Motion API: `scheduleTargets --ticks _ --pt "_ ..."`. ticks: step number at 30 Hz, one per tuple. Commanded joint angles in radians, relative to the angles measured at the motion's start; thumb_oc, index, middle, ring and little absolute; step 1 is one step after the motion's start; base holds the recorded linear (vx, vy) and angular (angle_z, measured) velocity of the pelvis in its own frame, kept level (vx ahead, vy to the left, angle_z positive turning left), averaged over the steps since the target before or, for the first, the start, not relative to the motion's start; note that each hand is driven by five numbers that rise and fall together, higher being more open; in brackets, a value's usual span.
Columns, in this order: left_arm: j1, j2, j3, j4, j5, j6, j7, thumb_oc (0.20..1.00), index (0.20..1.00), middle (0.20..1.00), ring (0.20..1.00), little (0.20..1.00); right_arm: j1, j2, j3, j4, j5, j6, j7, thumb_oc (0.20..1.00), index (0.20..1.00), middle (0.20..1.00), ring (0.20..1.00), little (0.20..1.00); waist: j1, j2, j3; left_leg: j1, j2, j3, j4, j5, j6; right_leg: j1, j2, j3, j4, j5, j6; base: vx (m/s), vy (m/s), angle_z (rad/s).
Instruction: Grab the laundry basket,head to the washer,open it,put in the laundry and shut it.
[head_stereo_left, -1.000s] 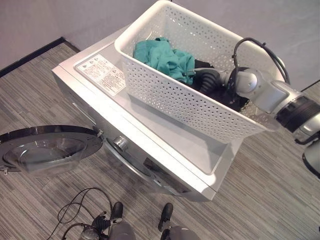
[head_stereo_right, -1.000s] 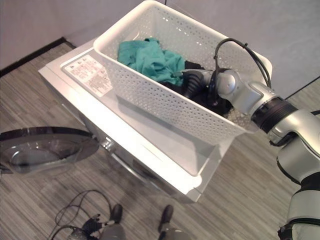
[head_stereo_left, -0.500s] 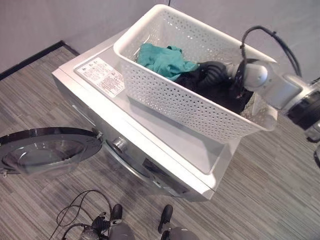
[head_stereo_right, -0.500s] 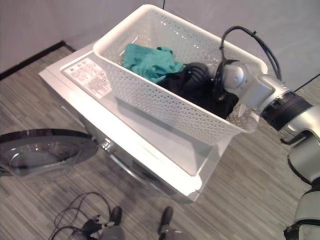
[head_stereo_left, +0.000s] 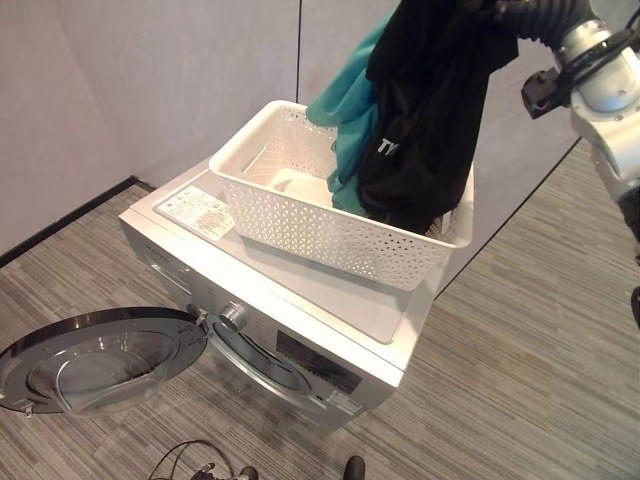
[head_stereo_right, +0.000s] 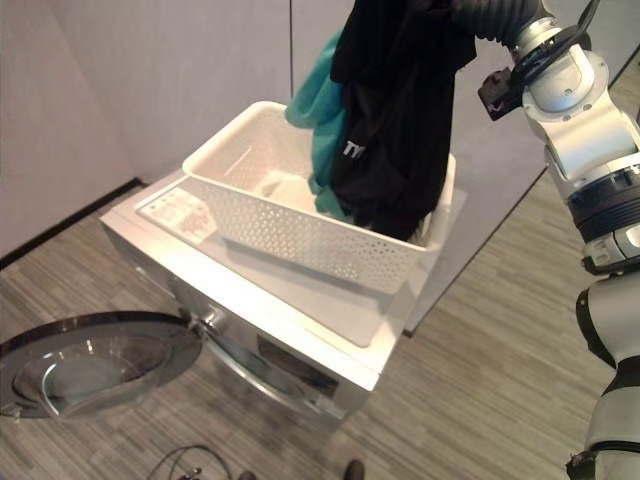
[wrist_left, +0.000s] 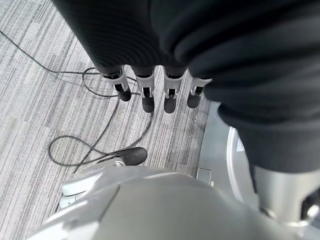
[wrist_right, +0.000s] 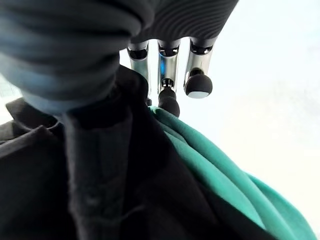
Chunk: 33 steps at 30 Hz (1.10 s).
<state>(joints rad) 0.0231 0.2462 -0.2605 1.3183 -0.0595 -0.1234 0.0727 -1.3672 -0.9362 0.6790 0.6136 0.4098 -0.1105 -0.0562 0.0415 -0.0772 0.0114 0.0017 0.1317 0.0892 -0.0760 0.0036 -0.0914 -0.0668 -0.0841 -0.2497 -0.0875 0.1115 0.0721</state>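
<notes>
Overhead, right hand (wrist_right: 167, 65) raised high, fingers (wrist_right: 168, 102) curled into the laundry and clamped on it: black garment (head_stereo_left: 425, 110) and teal garment (head_stereo_left: 350, 110) dangling together in a bunch from the grasp. Lower ends of both hanging down into the white perforated laundry basket (head_stereo_left: 320, 225), teal one on the side toward the left, black one in front of it. Basket resting on top of the silver washer (head_stereo_left: 300, 300), toward its back, next to a printed label (head_stereo_left: 195, 212) on the lid. Round washer door (head_stereo_left: 95, 358) swung wide open to the left, low over the grey striped floor (head_stereo_left: 520, 340). Left hand (wrist_left: 150, 65) down beside the washer's front, fingers (wrist_left: 148, 97) straight and slightly apart, holding nothing, pointing at the floor.
</notes>
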Motion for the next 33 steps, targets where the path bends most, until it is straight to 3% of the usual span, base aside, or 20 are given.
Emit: scheduleTargets --ticks 1,6,11,20,25,26,27,28,30,31,33 --pt "-0.056 0.038 -0.025 0.089 0.023 0.007 0.030 1.000 1.000 1.000 1.000 1.000 -0.112 -0.001 -0.092 0.057 -0.028 -0.062 -0.126 0.200 0.200 0.200 0.200 0.200 0.016 -0.075 0.015 0.017 -0.019 -0.003 -0.001 -0.014 0.006 0.094 -0.031 0.036 0.056 -0.147 0.043 0.00 0.000 0.00" --pt "-0.055 0.030 -0.039 0.083 0.023 0.007 0.035 1.000 1.000 1.000 1.000 1.000 -0.122 0.015 -0.105 0.061 -0.057 -0.065 -0.153 0.200 0.200 0.200 0.200 0.200 0.015 -0.073 0.011 0.022 -0.022 0.000 -0.003 -0.019 0.009 0.098 -0.032 0.041 0.051 -0.145 0.046 0.00 0.000 0.00" --pt "-0.056 0.027 -0.044 0.080 0.019 0.004 0.035 1.000 1.000 1.000 1.000 1.000 -0.131 0.047 -0.047 0.093 -0.087 -0.039 -0.106 0.200 0.200 0.200 0.200 0.200 0.016 -0.072 0.012 0.026 -0.023 0.003 -0.006 -0.020 0.010 0.100 -0.032 0.045 0.048 -0.144 0.046 0.00 0.001 -0.01" --pt "-0.058 0.030 -0.061 0.069 0.016 0.002 0.033 1.000 1.000 1.000 1.000 1.000 -0.148 0.245 0.061 0.214 -0.229 0.026 -0.049 0.200 0.200 0.200 0.200 0.200 0.030 -0.054 0.026 0.015 -0.027 0.003 -0.006 -0.012 0.008 0.092 -0.033 0.051 0.043 -0.140 0.042 0.00 -0.016 -0.06" --pt "-0.051 0.038 -0.071 0.072 0.028 0.003 0.025 1.000 1.000 1.000 1.000 1.000 -0.139 0.314 0.089 0.275 -0.245 0.042 -0.006 0.200 0.200 0.200 0.200 0.200 0.033 -0.038 0.028 0.008 -0.029 0.002 -0.007 -0.007 0.006 0.089 -0.034 0.050 0.040 -0.139 0.041 0.00 -0.014 0.04" --pt "-0.049 0.044 -0.077 0.074 0.037 0.003 0.022 1.000 1.000 1.000 1.000 1.000 -0.144 0.335 0.122 0.326 -0.266 0.057 0.038 0.313 0.313 0.313 0.313 0.313 0.035 -0.034 0.025 0.008 -0.030 -0.001 -0.008 -0.005 0.005 0.091 -0.034 0.047 0.038 -0.140 0.039 0.00 0.000 0.00" --pt "-0.049 0.044 -0.076 0.074 0.037 0.003 0.022 1.000 1.000 1.000 1.000 1.000 -0.145 0.336 0.123 0.327 -0.265 0.056 0.038 0.313 0.313 0.313 0.313 0.313 0.035 -0.034 0.025 0.008 -0.030 -0.001 -0.008 -0.005 0.005 0.092 -0.033 0.047 0.038 -0.140 0.039 0.03 -0.019 0.01" --pt "-0.046 0.048 -0.081 0.079 0.045 0.005 0.016 1.000 1.000 1.000 1.000 1.000 -0.150 0.360 0.147 0.383 -0.298 0.072 0.062 0.551 0.551 0.551 0.551 0.551 0.036 -0.032 0.023 0.010 -0.030 -0.002 -0.009 -0.003 0.004 0.096 -0.032 0.045 0.037 -0.141 0.037 0.02 -0.017 0.03" --pt "-0.045 0.047 -0.084 0.082 0.049 0.007 0.013 1.000 1.000 1.000 1.000 1.000 -0.152 0.373 0.158 0.413 -0.315 0.074 0.067 0.498 0.498 0.498 0.498 0.498 0.036 -0.030 0.022 0.011 -0.030 -0.003 -0.009 -0.002 0.004 0.100 -0.031 0.043 0.036 -0.141 0.036 0.00 0.000 0.00" --pt "-0.046 0.046 -0.085 0.085 0.050 0.010 0.011 1.000 1.000 1.000 1.000 1.000 -0.144 0.385 0.151 0.427 -0.321 0.074 0.064 0.200 0.200 0.200 0.200 0.200 0.036 -0.028 0.020 0.013 -0.030 -0.007 -0.011 -0.001 0.004 0.103 -0.031 0.042 0.036 -0.142 0.035 0.00 0.000 0.00" --pt "-0.047 0.045 -0.085 0.087 0.053 0.011 0.012 1.000 1.000 1.000 1.000 1.000 -0.144 0.387 0.155 0.426 -0.325 0.076 0.066 0.200 0.200 0.200 0.200 0.200 0.035 -0.028 0.019 0.015 -0.030 -0.009 -0.011 -0.002 0.004 0.107 -0.030 0.041 0.035 -0.143 0.035 0.00 0.000 0.00"
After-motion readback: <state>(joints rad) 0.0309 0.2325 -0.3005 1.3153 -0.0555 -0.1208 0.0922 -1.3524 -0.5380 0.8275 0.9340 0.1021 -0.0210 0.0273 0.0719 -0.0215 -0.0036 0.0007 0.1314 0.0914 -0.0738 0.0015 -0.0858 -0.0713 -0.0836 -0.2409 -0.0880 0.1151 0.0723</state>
